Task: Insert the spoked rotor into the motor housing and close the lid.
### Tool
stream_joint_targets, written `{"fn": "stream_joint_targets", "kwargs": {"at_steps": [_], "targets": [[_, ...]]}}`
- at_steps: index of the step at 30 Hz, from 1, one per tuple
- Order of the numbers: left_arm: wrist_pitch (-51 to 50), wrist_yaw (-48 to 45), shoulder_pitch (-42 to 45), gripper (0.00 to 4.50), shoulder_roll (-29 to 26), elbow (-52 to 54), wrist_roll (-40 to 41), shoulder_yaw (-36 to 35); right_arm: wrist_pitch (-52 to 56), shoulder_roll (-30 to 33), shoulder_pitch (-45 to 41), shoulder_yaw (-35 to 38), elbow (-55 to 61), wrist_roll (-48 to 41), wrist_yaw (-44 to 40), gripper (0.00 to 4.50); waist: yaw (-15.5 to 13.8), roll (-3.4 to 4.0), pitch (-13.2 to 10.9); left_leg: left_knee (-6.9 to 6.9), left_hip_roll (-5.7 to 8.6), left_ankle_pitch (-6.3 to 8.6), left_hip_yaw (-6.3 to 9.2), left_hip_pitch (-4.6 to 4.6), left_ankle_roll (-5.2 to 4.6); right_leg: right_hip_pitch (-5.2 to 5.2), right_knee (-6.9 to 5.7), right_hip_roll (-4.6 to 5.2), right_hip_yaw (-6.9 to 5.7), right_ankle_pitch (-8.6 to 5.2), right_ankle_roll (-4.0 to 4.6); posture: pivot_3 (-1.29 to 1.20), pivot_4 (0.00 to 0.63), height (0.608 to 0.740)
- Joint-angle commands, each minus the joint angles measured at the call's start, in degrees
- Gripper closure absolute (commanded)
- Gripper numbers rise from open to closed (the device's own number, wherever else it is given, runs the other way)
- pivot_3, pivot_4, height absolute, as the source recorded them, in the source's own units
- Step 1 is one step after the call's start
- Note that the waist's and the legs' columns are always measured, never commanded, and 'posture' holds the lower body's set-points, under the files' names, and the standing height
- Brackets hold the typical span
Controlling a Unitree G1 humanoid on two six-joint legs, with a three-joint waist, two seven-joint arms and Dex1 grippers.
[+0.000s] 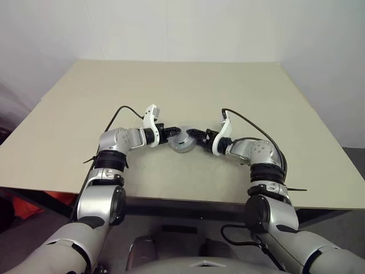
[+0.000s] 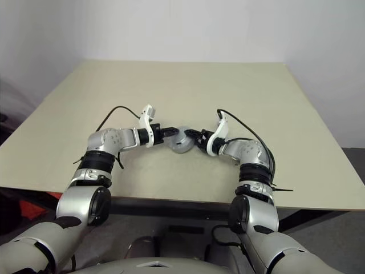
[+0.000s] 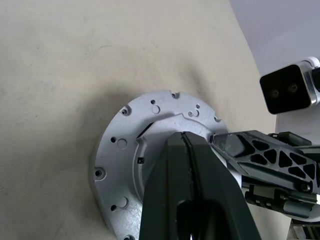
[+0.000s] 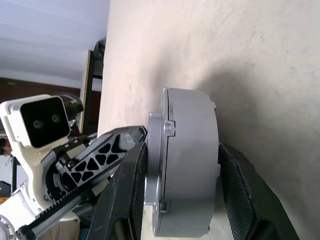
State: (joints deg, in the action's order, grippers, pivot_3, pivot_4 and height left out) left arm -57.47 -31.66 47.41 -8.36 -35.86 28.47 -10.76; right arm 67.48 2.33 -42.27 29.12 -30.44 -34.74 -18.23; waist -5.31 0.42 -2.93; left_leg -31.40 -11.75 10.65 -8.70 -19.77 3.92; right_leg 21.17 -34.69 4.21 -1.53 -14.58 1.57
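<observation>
The motor housing [image 1: 182, 143] is a round grey metal body, held roughly flat over the middle of the table between my two grippers. My right gripper [image 4: 182, 147] is shut on it across its thickness, one finger on each flat side. The lid [image 3: 150, 117], a grey disc with small holes, lies flat against the housing body [image 4: 192, 150]. My left gripper [image 3: 184, 136] is shut, and its closed tips press on the lid's face from the left. The spoked rotor is hidden.
The beige table [image 1: 182, 85] stretches bare all around the housing, with its front edge [image 1: 182, 197] close below my arms. A white wall stands behind the table.
</observation>
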Motion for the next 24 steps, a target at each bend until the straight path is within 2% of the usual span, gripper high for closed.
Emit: {"fn": "stream_joint_targets", "kwargs": {"at_steps": [1,9,14,24], "targets": [[-1.35,0.89,-1.11,4.50,0.77,-1.34,-1.61,2.24,0.68,-1.49,-2.53,-0.62,0.88,-2.81,0.03,2.42,-0.06,0.00,0.00,0.00,0.00,0.00,0.00,0.00,0.00,0.00,0.00,0.00,0.00,0.00,-0.01,0.00,0.000,0.740],[-1.21,0.84,-1.42,4.50,0.77,-0.68,-1.40,1.99,1.41,-1.36,-2.51,-0.49,1.07,-3.53,0.53,2.44,-0.11,0.00,0.00,0.00,0.00,0.00,0.00,0.00,0.00,0.00,0.00,0.00,0.00,0.02,-0.04,0.00,0.000,0.740],[0.65,-0.62,-2.94,4.50,0.55,2.95,0.71,0.01,0.36,-1.91,-3.28,2.18,-0.87,-4.41,3.08,2.44,-0.11,0.00,0.00,0.01,0.00,0.00,0.01,-0.06,0.00,0.04,0.00,0.00,-0.01,0.03,-0.06,0.00,0.000,0.740],[-0.79,0.00,-6.05,4.50,-0.60,10.00,9.18,-9.33,-1.86,-2.08,-5.39,7.21,-6.15,-7.17,6.07,2.44,-0.11,-0.01,-0.03,-0.03,0.01,0.00,0.05,-0.42,-0.02,0.64,-0.09,-0.01,-0.08,0.15,-0.18,0.00,0.000,0.740]]}}
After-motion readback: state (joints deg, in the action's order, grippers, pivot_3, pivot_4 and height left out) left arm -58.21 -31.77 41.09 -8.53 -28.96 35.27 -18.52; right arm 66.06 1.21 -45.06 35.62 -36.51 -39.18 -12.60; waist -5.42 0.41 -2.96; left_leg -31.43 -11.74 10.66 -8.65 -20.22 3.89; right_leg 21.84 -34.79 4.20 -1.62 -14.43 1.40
